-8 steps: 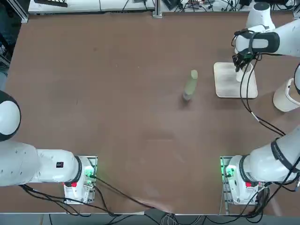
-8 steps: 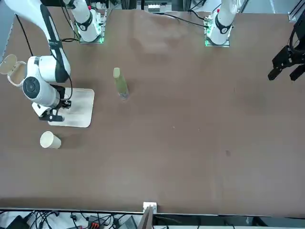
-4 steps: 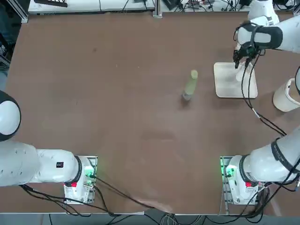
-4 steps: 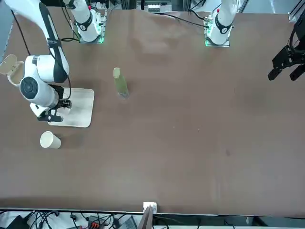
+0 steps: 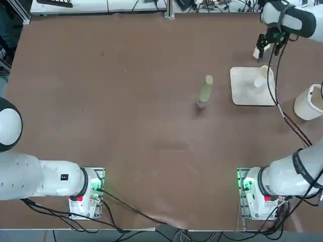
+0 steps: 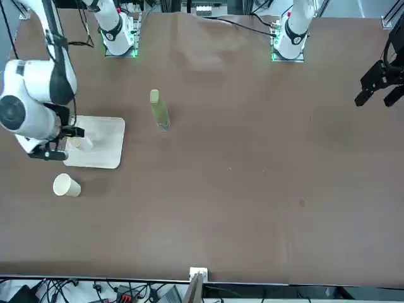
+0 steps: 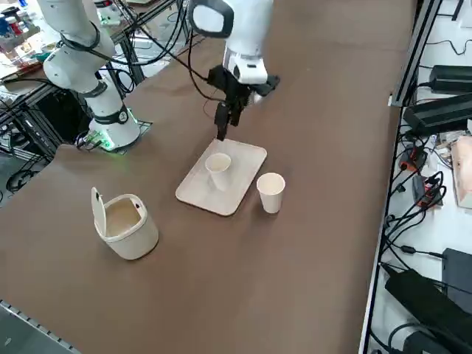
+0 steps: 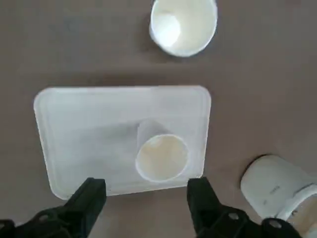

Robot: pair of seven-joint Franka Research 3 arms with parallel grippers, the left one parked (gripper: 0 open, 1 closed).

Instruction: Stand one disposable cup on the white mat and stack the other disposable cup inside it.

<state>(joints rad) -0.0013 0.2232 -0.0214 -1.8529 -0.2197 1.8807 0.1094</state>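
Observation:
One disposable cup (image 7: 217, 171) stands upright, mouth up, on the white mat (image 7: 237, 157), also seen in the wrist view as the cup (image 8: 161, 156) on the mat (image 8: 89, 124). The other disposable cup (image 7: 271, 192) stands upright on the brown table just beyond the mat's far edge, also seen as the cup (image 6: 66, 185) in the front view and the cup (image 8: 183, 25) in the wrist view. My right gripper (image 7: 221, 127) hangs open and empty above the mat's robot-side edge, clear of both cups; its fingers (image 8: 90, 197) straddle nothing.
A round white lidded container (image 7: 125, 225) sits on the table to the right of the mat, also seen as the container (image 5: 308, 103) from overhead. A green bottle (image 5: 205, 92) stands toward the table's middle, left of the mat (image 5: 245, 93).
The right gripper opened, let go of the cup now standing on the mat, and lifted away from it. The second cup and bottle stayed put.

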